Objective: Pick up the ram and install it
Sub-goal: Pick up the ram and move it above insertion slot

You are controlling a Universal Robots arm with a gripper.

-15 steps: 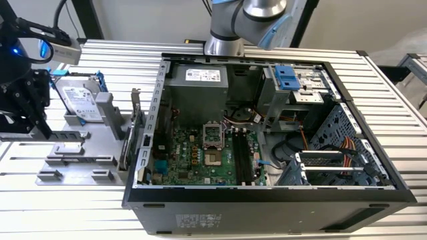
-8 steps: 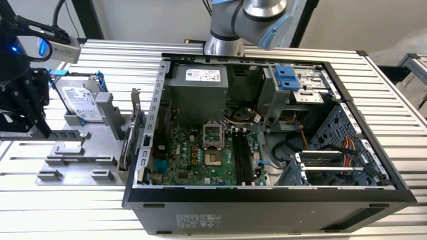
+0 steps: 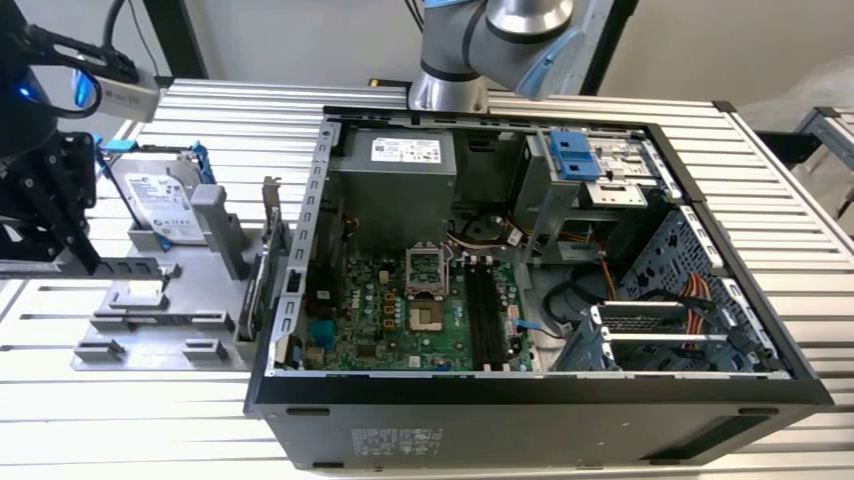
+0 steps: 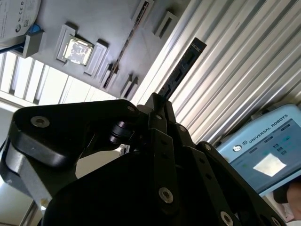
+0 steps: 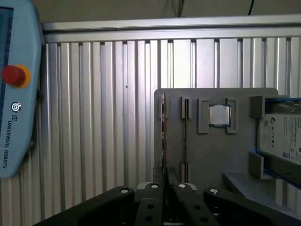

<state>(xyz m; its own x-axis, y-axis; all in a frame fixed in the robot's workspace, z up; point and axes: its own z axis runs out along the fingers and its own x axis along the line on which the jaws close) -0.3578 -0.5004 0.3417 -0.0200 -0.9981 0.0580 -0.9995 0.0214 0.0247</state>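
In both wrist views my black gripper (image 5: 164,186) (image 4: 160,101) is shut on the ram (image 5: 163,136) (image 4: 182,66). The ram is a thin dark strip seen edge-on, reaching out from between the fingers. In the first wrist view it lies along the edge of the grey parts holder (image 5: 211,160). In the exterior view the gripper (image 3: 83,262) hangs at the far left over that holder (image 3: 160,320), with the ram (image 3: 131,268) as a dark bar across it. The open computer case (image 3: 534,395) lies to the exterior view's right, its green motherboard (image 3: 380,315) and dark memory slots (image 3: 487,312) exposed.
On the holder stand a silver hard drive with blue rails (image 3: 160,200) (image 5: 282,136), a square processor chip (image 5: 219,114) (image 4: 77,49) and another thin strip in a slot (image 5: 186,136). A light-blue teach pendant (image 5: 16,94) (image 4: 263,157) lies on the ribbed aluminium table (image 3: 787,210).
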